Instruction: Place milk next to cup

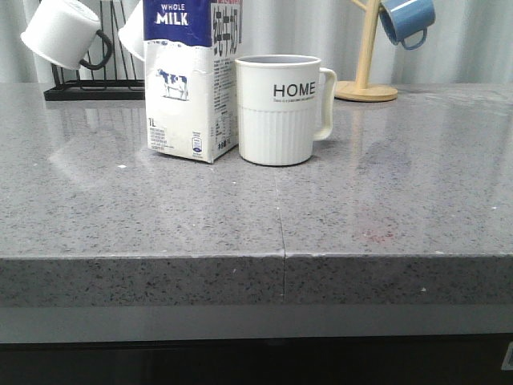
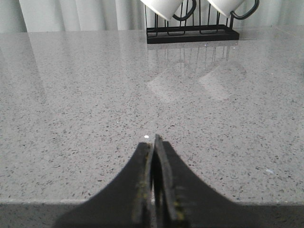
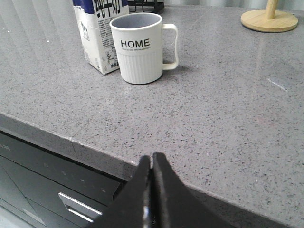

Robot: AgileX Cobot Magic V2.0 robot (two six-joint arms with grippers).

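The milk carton point(image 1: 191, 80), white with a dark blue top and a cow picture, stands upright on the grey counter point(image 1: 385, 208). Directly to its right stands the cream HOME cup point(image 1: 280, 108), its handle pointing right; the two are touching or nearly so. Both also show in the right wrist view, the milk point(image 3: 98, 35) beside the cup point(image 3: 140, 47). My right gripper point(image 3: 152, 158) is shut and empty at the counter's front edge, well back from them. My left gripper point(image 2: 154, 141) is shut and empty over bare counter. Neither gripper shows in the front view.
A black rack point(image 1: 92, 87) with two small white mugs point(image 1: 62, 32) stands at the back left, also in the left wrist view point(image 2: 190, 33). A wooden mug tree point(image 1: 366, 80) with a blue mug point(image 1: 407, 20) stands at the back right. Dark drawers point(image 3: 57, 180) lie below the counter's front edge.
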